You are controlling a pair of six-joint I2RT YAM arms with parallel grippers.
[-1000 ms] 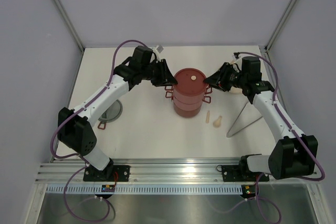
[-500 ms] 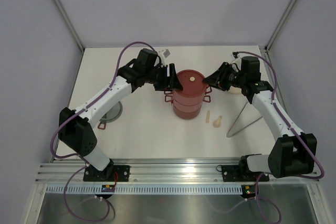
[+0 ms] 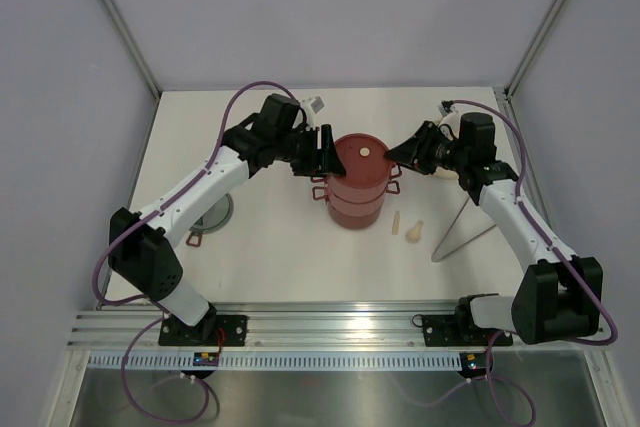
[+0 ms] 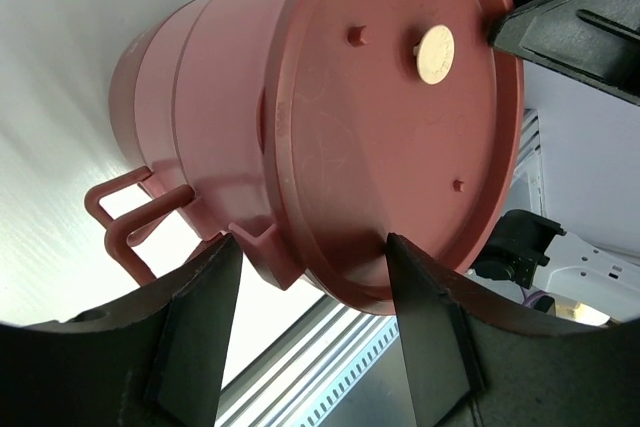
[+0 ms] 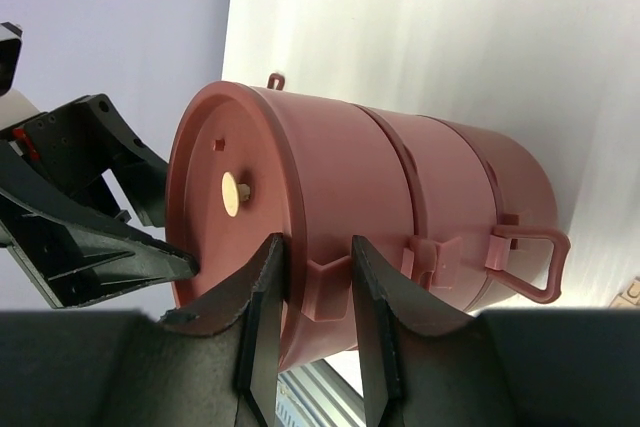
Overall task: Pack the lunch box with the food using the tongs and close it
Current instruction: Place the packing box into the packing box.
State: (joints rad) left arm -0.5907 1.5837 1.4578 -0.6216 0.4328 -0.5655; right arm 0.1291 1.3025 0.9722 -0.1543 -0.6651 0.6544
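The lunch box [image 3: 357, 184] stands stacked three tiers high at the table's centre, with its lid on. It looks like hard, smooth plastic, so it is stiff but probably slippery and top-heavy; the small side tabs seem the safest hold. My right gripper [image 5: 312, 292] at 3 o'clock is clamped on the top tier's tab. My left gripper [image 4: 305, 297] at 9 o'clock stands spread apart, holding nothing. The tongs [image 3: 462, 228] lie at 4 o'clock. I can read no writing anywhere.
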